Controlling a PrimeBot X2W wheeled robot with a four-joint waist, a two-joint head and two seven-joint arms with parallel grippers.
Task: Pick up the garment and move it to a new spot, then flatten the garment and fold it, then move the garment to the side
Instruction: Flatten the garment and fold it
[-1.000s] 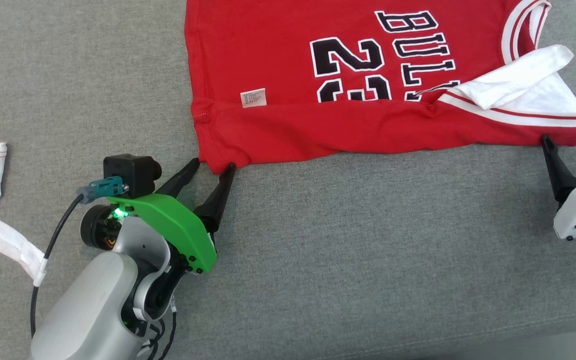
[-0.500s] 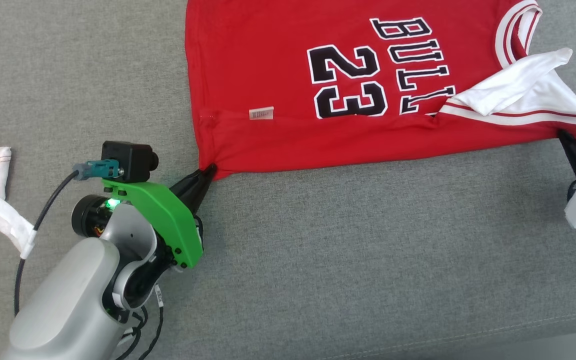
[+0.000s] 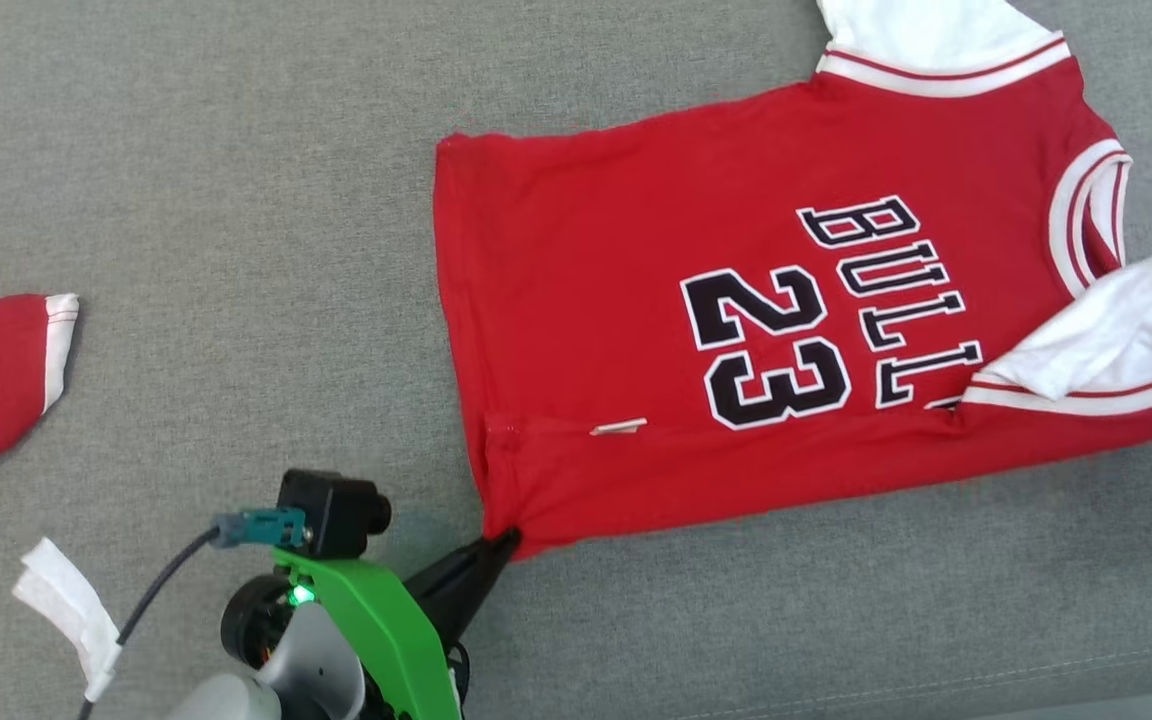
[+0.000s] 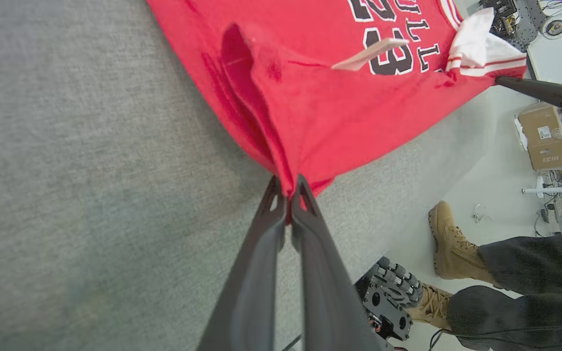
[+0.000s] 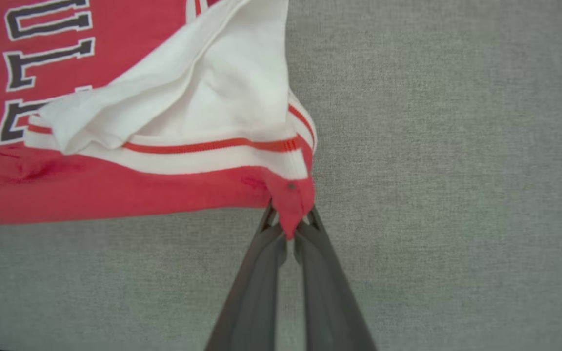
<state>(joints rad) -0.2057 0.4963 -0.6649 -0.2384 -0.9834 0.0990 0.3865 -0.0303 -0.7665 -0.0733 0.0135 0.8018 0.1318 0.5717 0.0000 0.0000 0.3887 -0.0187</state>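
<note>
Two pinches: you hold the red fabric jersey (image 3: 636, 300) with black "23" by both near corners.
Left gripper (image 3: 504, 540): closed on the near left hem corner.
Jersey: spread on the grey woven surface (image 3: 236, 200), right of centre.
Right gripper (image 5: 288, 222): closed on the near right corner, beside the white sleeve (image 5: 212, 83).

Probably a lab or workshop: cardboard box (image 4: 540, 136) and cabled gear (image 4: 515, 19) on pale floor (image 4: 486, 146) beyond grey upholstery (image 4: 66, 170).
</note>
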